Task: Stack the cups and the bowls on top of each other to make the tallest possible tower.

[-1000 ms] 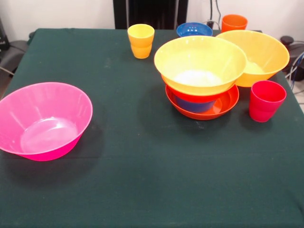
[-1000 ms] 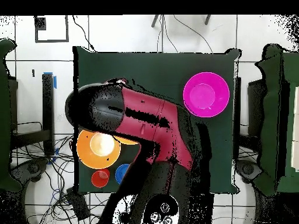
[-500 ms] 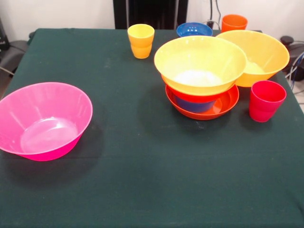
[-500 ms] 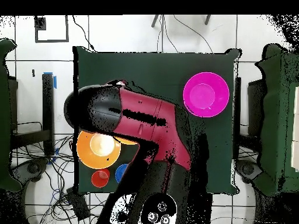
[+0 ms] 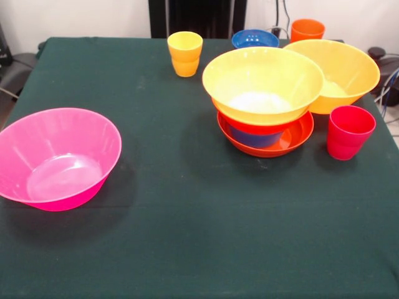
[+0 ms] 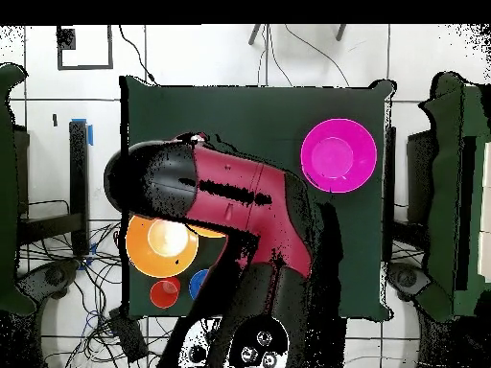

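Nearest the worktop's (image 5: 187, 249) front edge, toward its left side, the pink bowl (image 5: 57, 157) sits alone. Further back on the right, the tower (image 5: 264, 99) stands as a yellow bowl over red and blue ones on a shallow red-orange dish. The red cup (image 5: 349, 131) is just beside it, and a second large yellow bowl (image 5: 340, 71) touches it behind. Along the far edge stand the yellow cup (image 5: 185, 53), a blue bowl (image 5: 254, 38) and the orange cup (image 5: 307, 29). Nothing on the cloth has shifted over the last second, so the tower gains nothing. From overhead the arm (image 6: 225, 196) has only drifted slightly, folded over the robot's side of the worktop; the jaws are hidden, so I cannot tell their state.
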